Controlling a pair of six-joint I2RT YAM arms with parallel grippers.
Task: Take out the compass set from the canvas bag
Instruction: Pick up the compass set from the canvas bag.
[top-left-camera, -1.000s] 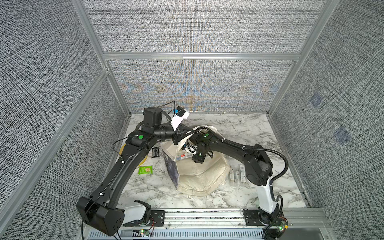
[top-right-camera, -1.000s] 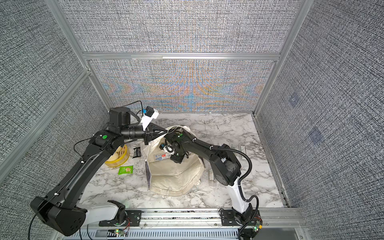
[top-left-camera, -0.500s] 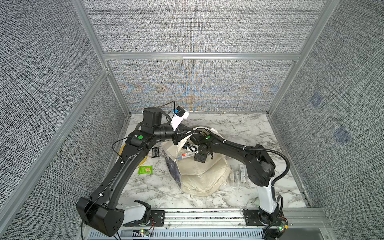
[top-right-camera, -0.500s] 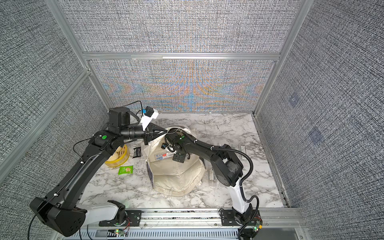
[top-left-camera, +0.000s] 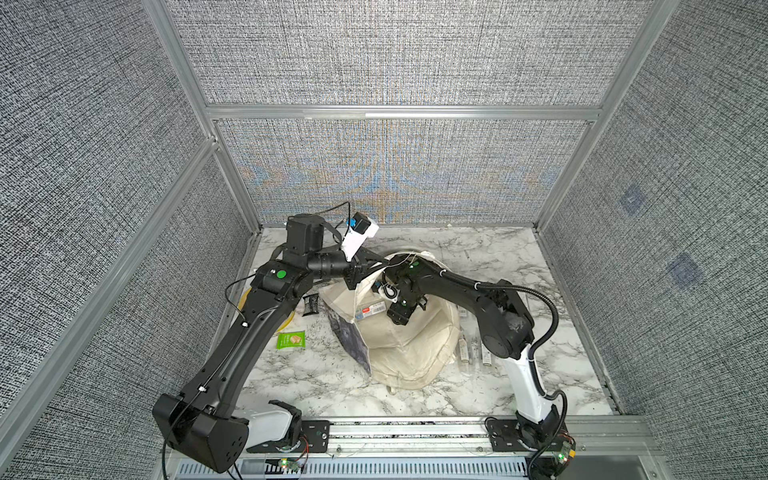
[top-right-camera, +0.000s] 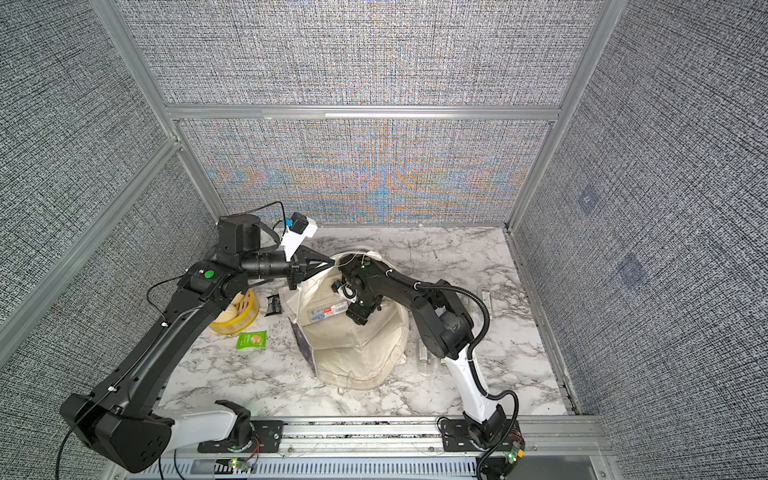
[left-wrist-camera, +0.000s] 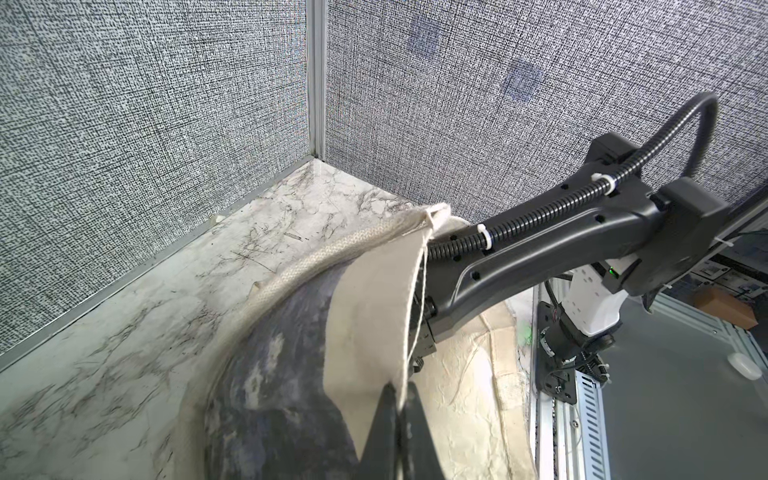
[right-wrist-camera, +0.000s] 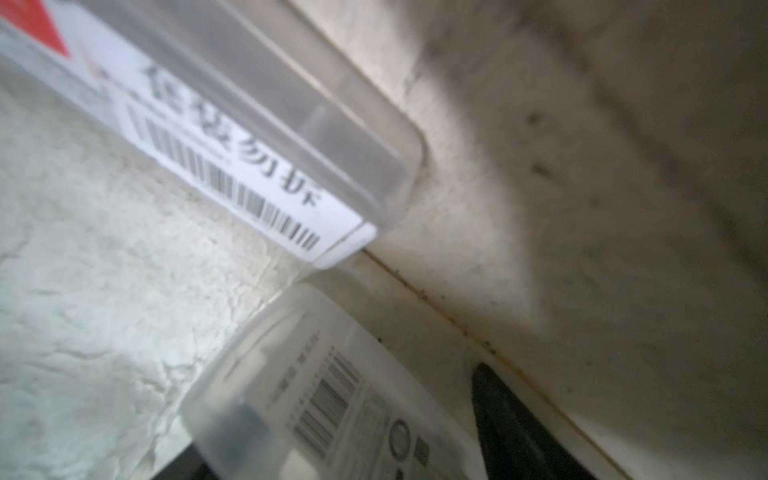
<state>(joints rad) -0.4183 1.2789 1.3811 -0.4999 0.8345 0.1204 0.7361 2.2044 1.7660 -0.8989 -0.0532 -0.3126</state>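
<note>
on the marble tabletop (top-left-camera: 478, 257) the left gripper (left-wrist-camera: 399, 395) pinches the canvas bag (top-left-camera: 411, 345) rim in closed jaws; the right gripper (top-left-camera: 397, 318) is inside, jaws flanking a clear case (right-wrist-camera: 332, 395), grip unclear; next, probably clamp and lift.

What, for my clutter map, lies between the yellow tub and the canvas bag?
A small black item beside the canvas bag; both top views show it.

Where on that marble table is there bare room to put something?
Bare: the far right corner behind the canvas bag; the front strip between bag and rail. Crowded: green packet, yellow container left of it; clear tubes right.
</note>
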